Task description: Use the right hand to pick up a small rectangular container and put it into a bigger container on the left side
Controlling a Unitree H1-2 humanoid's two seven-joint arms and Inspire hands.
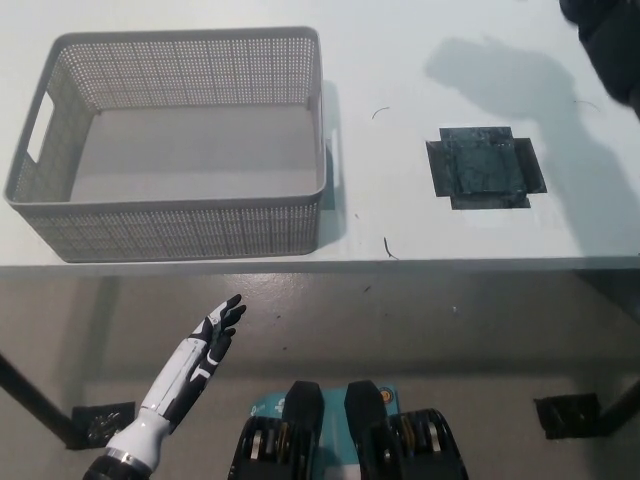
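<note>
The big grey mesh basket (170, 215) stands empty on the left of the white table. The small rectangular container is nowhere in the head view. Of my black right arm (612, 40) only a piece shows, in the top right corner; the hand itself is cut off by the picture edge. A soft shadow (495, 75) lies on the table left of that arm. My white left hand (205, 345) rests low at the lower left, in front of the table edge, open with its fingers spread.
A dark square tape mark (485, 168) lies on the table right of the basket, with nothing on it. The table's front edge (400, 265) runs across the middle of the picture, with grey floor below it.
</note>
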